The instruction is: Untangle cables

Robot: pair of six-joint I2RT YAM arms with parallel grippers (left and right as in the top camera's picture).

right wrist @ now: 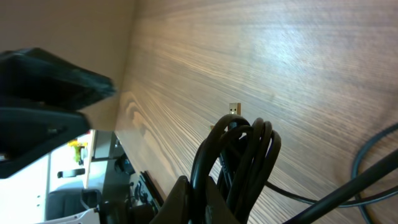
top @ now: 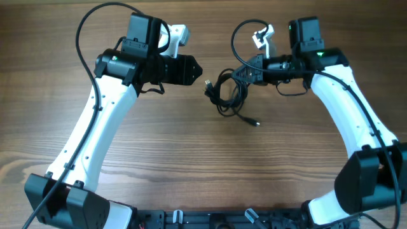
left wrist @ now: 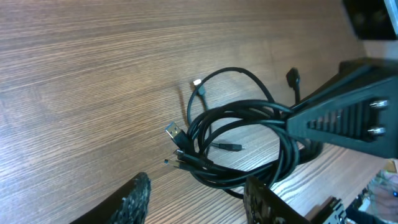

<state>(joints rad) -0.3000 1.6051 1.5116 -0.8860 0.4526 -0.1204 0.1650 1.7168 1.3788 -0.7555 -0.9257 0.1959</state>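
Note:
The cables [top: 227,92] are thin black cords bunched in a coiled tangle at the table's middle back, with small plugs sticking out at the left and lower right. My right gripper [top: 238,73] is shut on the tangle's right side; in the right wrist view its fingers [right wrist: 200,198] pinch a loop of the cables [right wrist: 239,155]. My left gripper [top: 197,67] is open and empty, just left of the tangle and apart from it. In the left wrist view its fingertips [left wrist: 199,199] frame the near edge of the cables [left wrist: 239,140].
The wooden table [top: 191,146] carries nothing else. Each arm's thick black wire loops above it at the back. A loose strand with a plug [top: 255,123] trails toward the table's middle. The arm bases stand at the front corners.

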